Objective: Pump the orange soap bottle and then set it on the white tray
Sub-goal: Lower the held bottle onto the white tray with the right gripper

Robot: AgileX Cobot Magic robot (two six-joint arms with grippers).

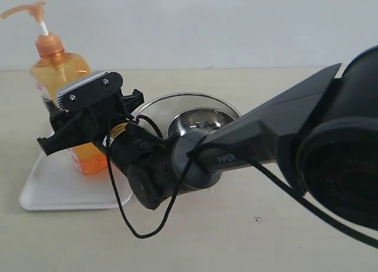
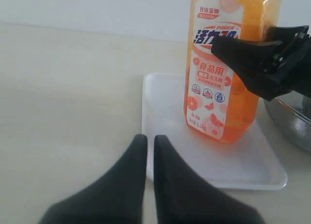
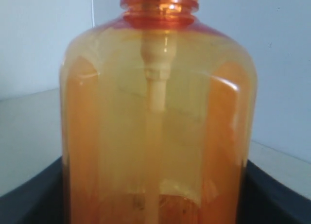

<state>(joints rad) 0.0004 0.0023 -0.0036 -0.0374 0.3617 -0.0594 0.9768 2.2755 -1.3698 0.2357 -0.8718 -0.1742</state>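
A pale beige counter (image 1: 236, 236) fills the scene, matte and smooth with a few tiny dark specks on its near part. Along its far edge stands a plain, unmarked grey-white wall (image 1: 236, 24).

On the left, the white tray (image 1: 59, 189) lies flat on the counter, with its rounded near corner and low rim in view. The orange soap bottle (image 1: 59, 71) stands upright on the far part of the tray. Its orange pump head (image 1: 23, 11) is raised on a white stem and its spout points left.

The right arm (image 1: 266, 130) reaches across from the right, with a black cable (image 1: 127, 219) hanging in a loop below its wrist. The right gripper (image 1: 47, 129) straddles the bottle at mid-height. In the right wrist view the bottle (image 3: 155, 136) fills the frame, and a dark finger (image 3: 29, 195) meets its wall on each side, so the fingers are closed on it.

A round steel mesh strainer (image 1: 159, 110) sits on the counter just right of the tray and is partly hidden behind the arm.

The left gripper (image 2: 149, 139) is held well above the counter (image 2: 63, 97), near the tray (image 2: 165, 112) but short of it. Its black fingers (image 2: 136, 156) are drawn together with only a sliver of a gap, and they hold nothing. From there the bottle's white label with red print (image 2: 214, 102) faces the camera.
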